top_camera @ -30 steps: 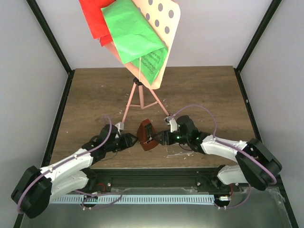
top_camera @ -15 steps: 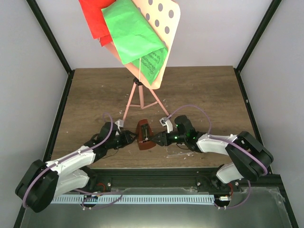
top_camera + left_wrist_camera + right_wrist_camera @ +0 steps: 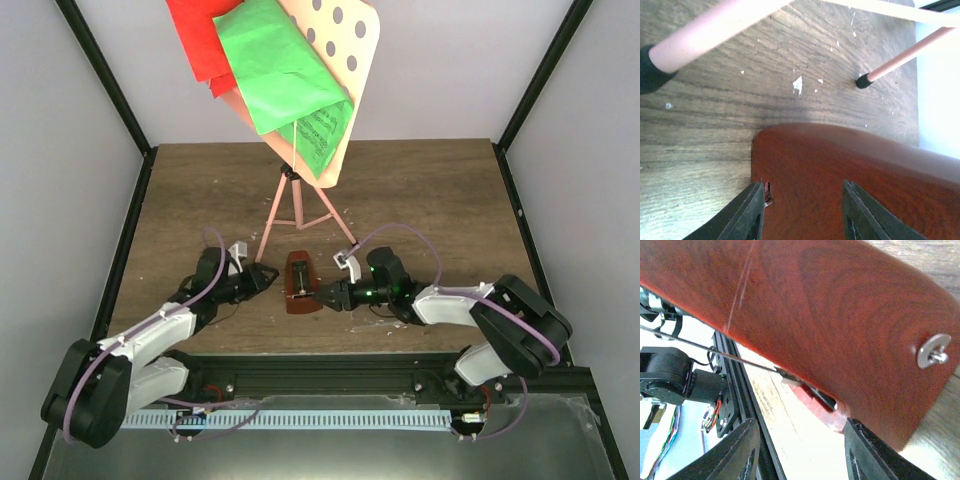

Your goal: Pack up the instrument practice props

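From above, the reddish-brown pyramid metronome (image 3: 298, 283) stands on the wood-grain table (image 3: 430, 200) just in front of the pink tripod music stand (image 3: 275, 218). The stand's hole-dotted desk (image 3: 367, 50) carries a crumpled green sheet (image 3: 275, 75) and a red sheet (image 3: 195, 40) at the top of frame. The left gripper (image 3: 268, 277) sits just left of the metronome, and the right gripper (image 3: 322, 296) is at its lower right corner. In the left wrist view, black fingers (image 3: 747, 217) stand partly apart, nothing clamped, with smooth glossy wood just beyond. A thin pink leg with a black rubber foot (image 3: 862, 80) rests on flecked tabletop. In the right wrist view, those fingers (image 3: 860, 450) are also parted and empty. The metronome's polished side fills the frame, with a shiny metal washer (image 3: 932, 351) at right.
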Tool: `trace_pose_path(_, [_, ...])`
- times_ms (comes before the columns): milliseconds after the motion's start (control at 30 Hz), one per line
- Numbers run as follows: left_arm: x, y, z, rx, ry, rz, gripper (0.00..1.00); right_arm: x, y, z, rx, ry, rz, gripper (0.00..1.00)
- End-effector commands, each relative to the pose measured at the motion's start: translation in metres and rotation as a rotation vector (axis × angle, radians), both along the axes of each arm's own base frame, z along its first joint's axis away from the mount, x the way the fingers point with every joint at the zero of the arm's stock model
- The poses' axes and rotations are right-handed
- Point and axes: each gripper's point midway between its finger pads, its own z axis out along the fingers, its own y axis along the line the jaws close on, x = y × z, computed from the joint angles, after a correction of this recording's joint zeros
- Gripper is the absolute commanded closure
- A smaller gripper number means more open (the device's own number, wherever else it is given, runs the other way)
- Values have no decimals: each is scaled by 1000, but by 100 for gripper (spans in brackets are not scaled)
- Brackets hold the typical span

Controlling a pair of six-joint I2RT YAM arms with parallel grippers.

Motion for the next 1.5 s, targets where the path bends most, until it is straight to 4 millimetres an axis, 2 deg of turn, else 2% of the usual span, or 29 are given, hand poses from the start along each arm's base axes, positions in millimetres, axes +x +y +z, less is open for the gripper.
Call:
trace_pose_path(0, [11, -2, 18, 3, -65, -58, 56, -2, -9, 4, -4, -31, -40, 51])
trace_pose_path(67, [14, -4, 16, 15, -61, -74, 56, -6, -17, 1, -19, -29, -65, 49])
trace_pose_path(233, [23, -22, 18, -1, -75, -179, 58, -12, -33, 5, -27, -40, -112, 48])
trace_pose_path(400, [28, -47, 15, -54, -56, -290, 64, -14, -46, 18, -7, -78, -169, 44])
trace_pose_path(533, [25, -69, 14, -45, -82, -374, 64, -12, -57, 28, 2, -131, -223, 41])
trace_pose_path(633, [24, -79, 16, -30, -96, -413, 63, -12, -64, 39, 17, -179, -247, 32])
trace_pose_path(667, [25, -80, 18, -19, -108, -414, 64, -12, -66, 44, 22, -197, -256, 25])
trace_pose_path(767, [33, -67, 37, 68, -179, -363, 63, -9, -74, 63, 28, -254, -296, 2])
trace_pose_path(867, [44, -41, 77, 181, -277, -255, 47, -8, -80, 82, 19, -304, -307, 0])
trace_pose_path(1033, [45, -5, 174, 193, -444, -177, 20, -5, -82, 121, 34, -434, -308, 0])
trace_pose_path(1100, [45, 9, 209, 274, -543, -157, 12, -3, -80, 135, 38, -491, -294, 0])
trace_pose_path(1167, [46, 25, 228, 378, -597, -116, 7, 1, -75, 146, 35, -552, -273, 0])
trace_pose_path(1267, [51, 48, 231, 519, -661, -41, 4, 5, -62, 162, 50, -646, -219, 0])
trace_pose_path(1333, [52, 56, 219, 584, -713, -23, 4, 5, -50, 172, 79, -708, -157, 0])
trace_pose_path(1433, [54, 68, 185, 669, -733, -4, 2, 7, -34, 179, 107, -786, -94, 0])
trace_pose_path(1467, [54, 69, 183, 680, -718, -2, 2, 7, -29, 179, 114, -812, -72, 0])
